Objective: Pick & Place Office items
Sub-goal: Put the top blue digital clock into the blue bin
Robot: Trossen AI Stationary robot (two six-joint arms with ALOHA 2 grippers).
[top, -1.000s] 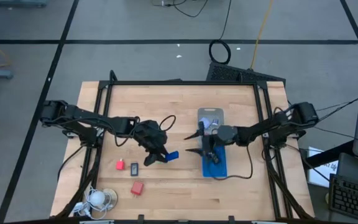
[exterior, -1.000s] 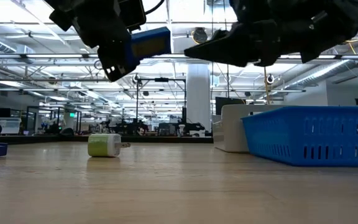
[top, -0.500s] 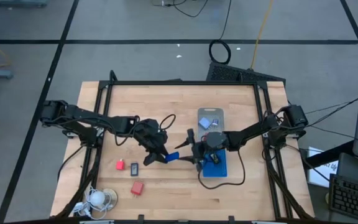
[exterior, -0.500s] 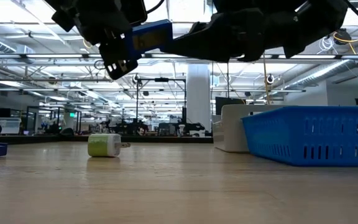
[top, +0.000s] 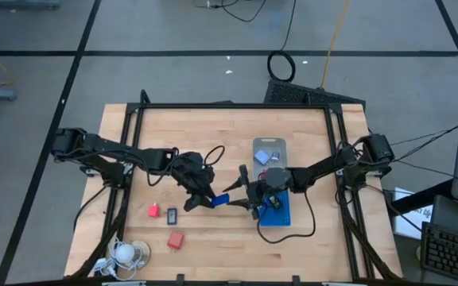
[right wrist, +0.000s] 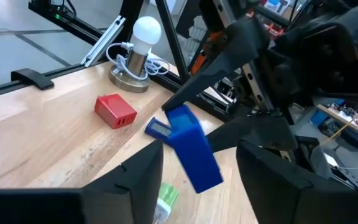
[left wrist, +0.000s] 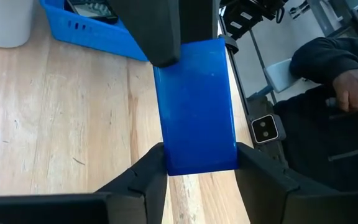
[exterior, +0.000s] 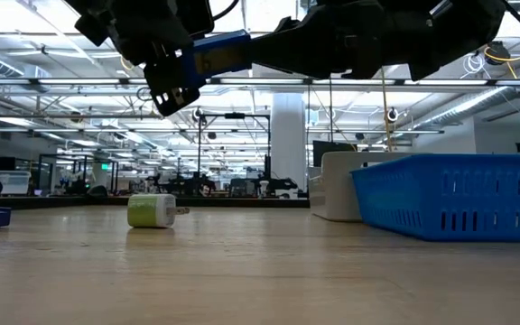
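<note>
The left gripper (left wrist: 194, 168) reaches toward the table's middle, raised off the wood, clamping a blue rectangular piece (left wrist: 196, 106). The right gripper (right wrist: 199, 155) meets it from the opposite side, fingers spread around the piece's far end, seemingly not yet closed. No writing is legible. Beyond lie a red block (right wrist: 115, 111) and a blue tray (top: 275, 210).

**Surfaces and Finishes**

The tabletop (top: 213, 127) is pale wood with visible grain, matt and lightly scuffed. The blue block (left wrist: 196, 106) looks like smooth, glossy plastic. The blue tray (exterior: 459, 203) is slotted plastic with a dull sheen. The left tool (left wrist: 197, 171) has matt black fingers. The red block (right wrist: 115, 110) appears smooth plastic.
</note>
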